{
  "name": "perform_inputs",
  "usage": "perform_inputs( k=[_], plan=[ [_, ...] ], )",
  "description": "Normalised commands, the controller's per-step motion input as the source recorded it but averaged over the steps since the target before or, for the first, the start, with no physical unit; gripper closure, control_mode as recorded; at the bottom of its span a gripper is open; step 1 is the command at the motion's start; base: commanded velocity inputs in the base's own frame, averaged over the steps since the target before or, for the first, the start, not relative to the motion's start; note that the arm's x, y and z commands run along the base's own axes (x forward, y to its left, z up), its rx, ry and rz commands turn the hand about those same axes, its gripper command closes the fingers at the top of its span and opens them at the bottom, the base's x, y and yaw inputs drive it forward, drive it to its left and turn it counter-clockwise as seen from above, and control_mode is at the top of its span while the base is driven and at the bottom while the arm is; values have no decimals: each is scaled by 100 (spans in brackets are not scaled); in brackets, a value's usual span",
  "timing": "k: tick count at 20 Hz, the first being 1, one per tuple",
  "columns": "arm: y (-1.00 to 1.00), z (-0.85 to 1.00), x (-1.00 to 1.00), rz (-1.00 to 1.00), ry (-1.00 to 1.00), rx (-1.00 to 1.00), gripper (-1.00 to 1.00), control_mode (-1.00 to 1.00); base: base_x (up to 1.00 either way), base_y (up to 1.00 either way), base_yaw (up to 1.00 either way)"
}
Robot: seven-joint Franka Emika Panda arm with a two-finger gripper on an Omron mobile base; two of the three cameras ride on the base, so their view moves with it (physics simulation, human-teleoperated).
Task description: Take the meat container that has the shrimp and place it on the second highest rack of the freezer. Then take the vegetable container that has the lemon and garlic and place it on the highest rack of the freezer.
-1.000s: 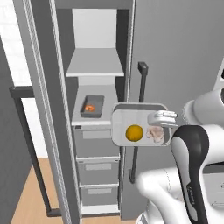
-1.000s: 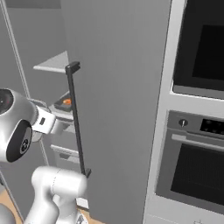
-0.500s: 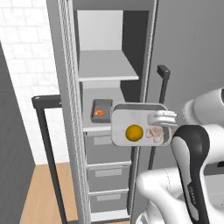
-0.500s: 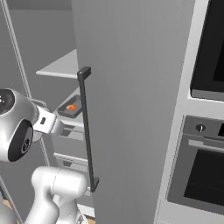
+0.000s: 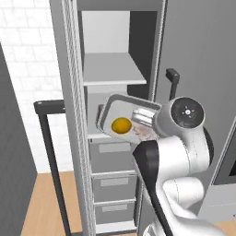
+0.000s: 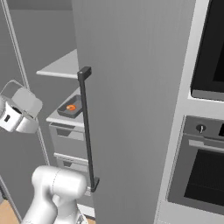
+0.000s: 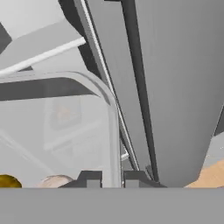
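Pinching the rim of the clear vegetable container point(image 5: 120, 120), claw point(image 7: 112, 177) is clenched on its edge, one finger each side of the wall. Container is held up in front of the open freezer point(image 5: 117, 92), tilted toward the camera, level with the lower shelf. Lemon point(image 5: 121, 125) sits inside, garlic point(image 7: 54, 180) just beside it. Highest rack point(image 5: 113, 73) is above the container. Shrimp point(image 6: 71, 107) lies in its dark tray point(image 6: 70, 110) on the lower shelf.

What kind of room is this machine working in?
Most likely a kitchen: a tall freezer stands open showing shelves and drawers, a built-in oven sits beside it, and the claw holds a tray with a lemon.
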Motion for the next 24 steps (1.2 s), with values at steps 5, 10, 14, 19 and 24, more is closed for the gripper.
perform_inputs(
  k=[5, 10, 14, 19, 24],
  plan=[
    [0, 73, 50, -40, -6, 25, 100, -100, 0, 0, 0],
    [0, 78, 67, -26, -5, 31, 100, -100, 0, 0, 0],
    [0, 23, 90, -13, 0, 43, 100, -100, 0, 0, 0],
    [0, 0, 100, -9, 0, 44, 100, -100, 0, 0, 0],
    [25, 0, 100, -6, 1, 21, 100, -100, 0, 0, 0]
  ],
)
